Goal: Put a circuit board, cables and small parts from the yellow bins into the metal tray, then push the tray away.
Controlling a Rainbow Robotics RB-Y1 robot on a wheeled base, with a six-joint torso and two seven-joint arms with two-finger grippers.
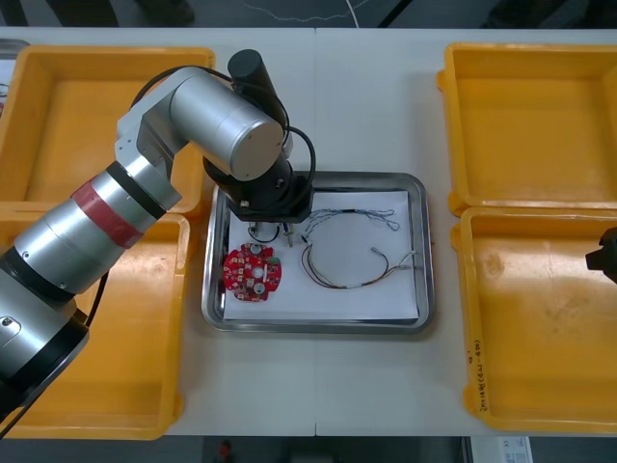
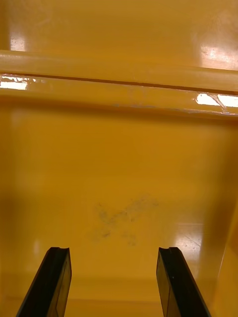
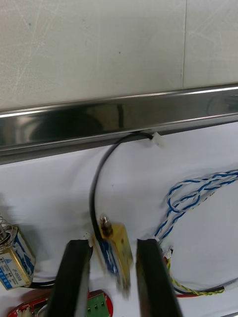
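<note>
The left hand (image 3: 114, 243) hangs over the far left part of the metal tray (image 1: 425, 251), opening to let go of a small metal part (image 3: 116, 250) that is brass-coloured, with a black cable (image 3: 96, 178) curling away beside it. Below lie the circuit board (image 1: 253, 273), another small part (image 3: 14, 257) and the blue-and-white cable (image 3: 198, 190). The release probably wants care: stay low while opening over bare white lining (the board lies just on the near side), so nothing bounces or snags. The right hand (image 2: 114, 282) hovers wide open over the near right yellow bin (image 1: 540, 328).
</note>
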